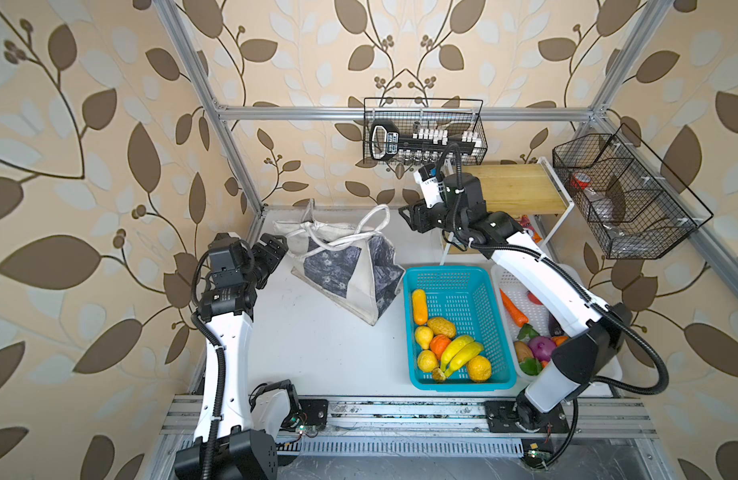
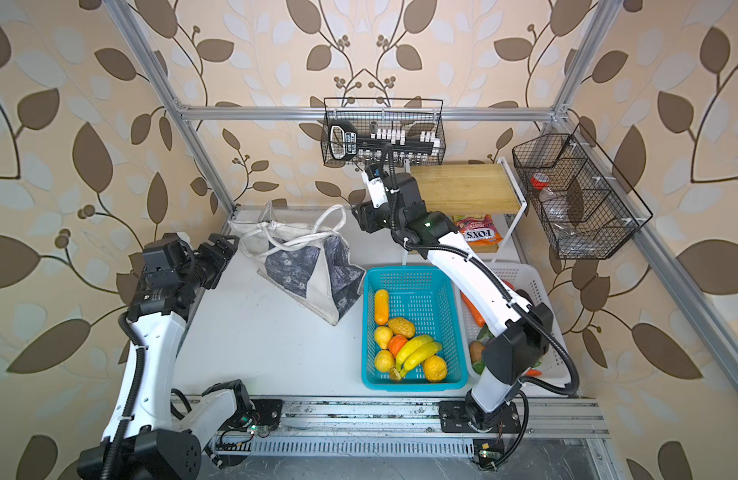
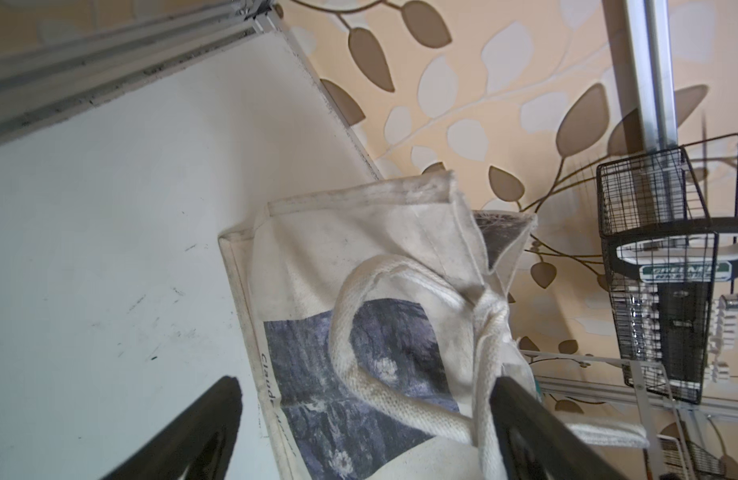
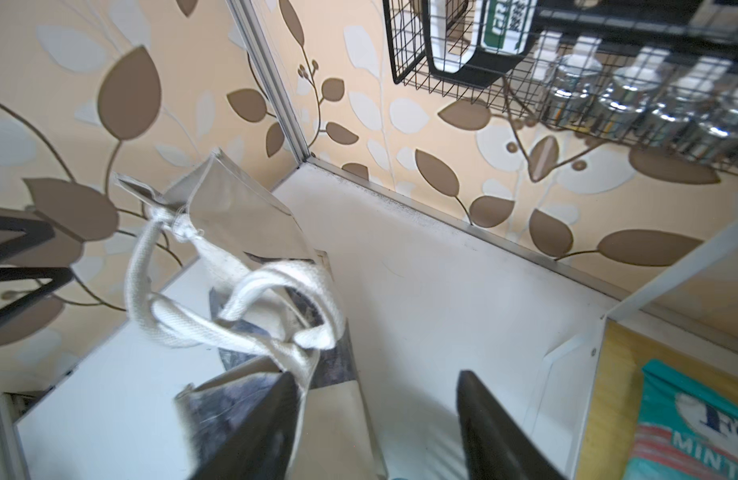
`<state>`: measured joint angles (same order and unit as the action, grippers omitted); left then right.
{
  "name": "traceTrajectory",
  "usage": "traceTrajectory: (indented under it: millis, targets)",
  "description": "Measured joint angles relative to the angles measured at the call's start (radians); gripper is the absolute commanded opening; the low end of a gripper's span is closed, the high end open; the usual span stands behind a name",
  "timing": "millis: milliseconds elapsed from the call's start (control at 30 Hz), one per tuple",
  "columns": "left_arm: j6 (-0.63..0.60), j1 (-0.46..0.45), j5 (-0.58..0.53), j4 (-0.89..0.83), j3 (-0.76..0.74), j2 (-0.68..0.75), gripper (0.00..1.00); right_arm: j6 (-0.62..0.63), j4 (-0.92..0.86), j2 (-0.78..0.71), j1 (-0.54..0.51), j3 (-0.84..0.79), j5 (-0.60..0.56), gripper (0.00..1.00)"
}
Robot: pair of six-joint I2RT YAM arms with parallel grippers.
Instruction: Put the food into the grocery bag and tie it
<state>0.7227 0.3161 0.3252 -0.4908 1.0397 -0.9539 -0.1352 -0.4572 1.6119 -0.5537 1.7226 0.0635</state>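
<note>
The grocery bag [image 1: 342, 270] [image 2: 305, 266] slumps at the back left of the table, its white strap handles [image 4: 267, 328] [image 3: 489, 307] looped together in a knot above its mouth. My left gripper [image 1: 280, 246] [image 3: 365, 384] is open just left of the bag, with nothing between its wide jaws. My right gripper [image 1: 405, 217] [image 4: 378, 376] is open beside the bag's back right corner and holds nothing. Food shows in the turquoise basket [image 1: 442, 272]: a banana bunch [image 1: 462, 353] [image 2: 419, 351] among yellow and orange pieces. Snack packets [image 2: 479, 232] [image 4: 691, 424] lie under the shelf.
A white basket [image 1: 514, 291] of toy vegetables sits right of the turquoise one, partly under my right arm. A wooden shelf [image 1: 521, 187] stands at the back right. Wire baskets hang on the back rail [image 1: 425, 129] and the right rail [image 1: 625, 195].
</note>
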Motion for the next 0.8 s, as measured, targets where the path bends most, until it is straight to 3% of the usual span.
traceTrajectory:
  millis: [100, 300, 500, 700, 800]
  targets:
    - [-0.051, 0.000, 0.029, -0.006, 0.016, 0.044, 0.99, 0.002, -0.001, -0.111, -0.002, -0.078, -0.004, 0.88]
    - [-0.180, -0.011, 0.112, 0.011, -0.113, 0.135, 0.99, 0.010, -0.002, -0.371, 0.001, -0.277, -0.039, 0.92]
    - [-0.335, -0.130, 0.096, 0.023, -0.263, 0.146, 0.99, 0.023, 0.039, -0.649, 0.061, -0.596, -0.088, 0.98]
    - [-0.362, -0.260, -0.089, 0.091, -0.361, 0.190, 0.99, 0.006, 0.151, -0.806, 0.305, -0.938, -0.116, 1.00]
    - [-0.364, -0.403, -0.253, 0.160, -0.367, 0.163, 0.99, -0.006, 0.240, -0.813, 0.499, -1.083, -0.071, 1.00]
